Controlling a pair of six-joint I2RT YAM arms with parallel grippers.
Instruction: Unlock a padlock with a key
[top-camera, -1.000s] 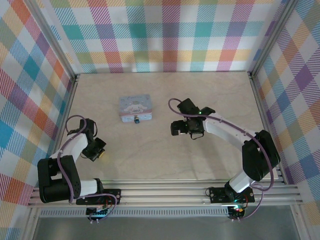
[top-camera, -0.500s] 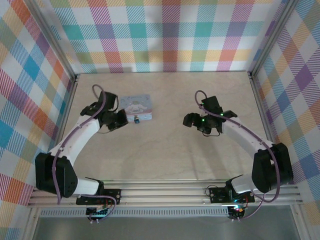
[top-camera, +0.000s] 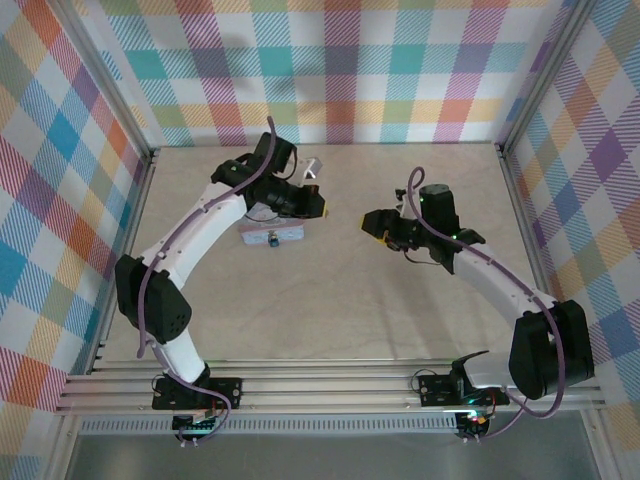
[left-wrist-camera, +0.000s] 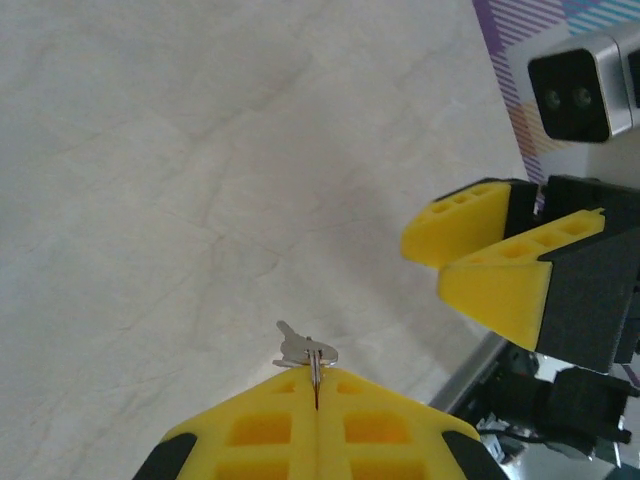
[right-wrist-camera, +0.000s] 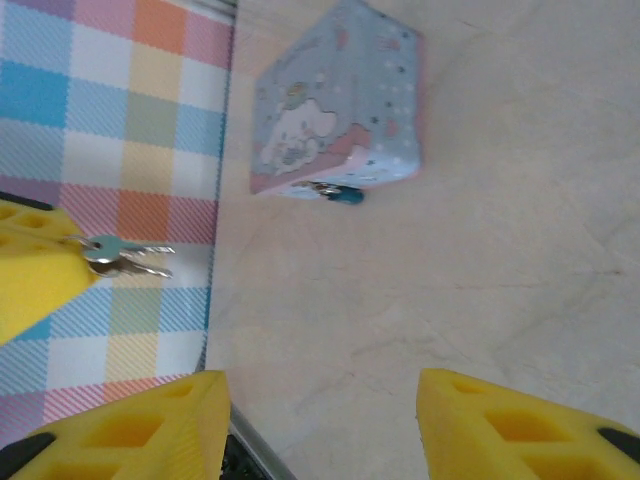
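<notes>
Tiny black padlock (top-camera: 272, 240) with a small bluish bit: we find it against the near face of the pale blue-grey rectangular cartoon-print tin (top-camera: 262, 229), touching it, left of the table's centre. From the right wrist camera the padlock (right-wrist-camera: 338, 192) sits at the tin's (right-wrist-camera: 340, 100) lower edge, just above the pale wooden tabletop (right-wrist-camera: 480, 260).

Small silver key (left-wrist-camera: 305, 350): pinched in the left gripper (left-wrist-camera: 316, 378), whose yellow jaws are pressed together, with the key's end jutting out past the tips. From the right wrist camera we see the key (right-wrist-camera: 118, 256) sticking sideways out of one yellow finger (right-wrist-camera: 30, 275), in front of the plaid wall (right-wrist-camera: 110, 110).

Overhead, the left gripper (top-camera: 318, 206) is just to the right of the tin, well apart from the padlock, and its arm crosses over the tin's far side. The right gripper (top-camera: 372, 224) faces it, near but not touching. Its yellow fingers (right-wrist-camera: 150, 430) are about half open and hold nothing.
</notes>
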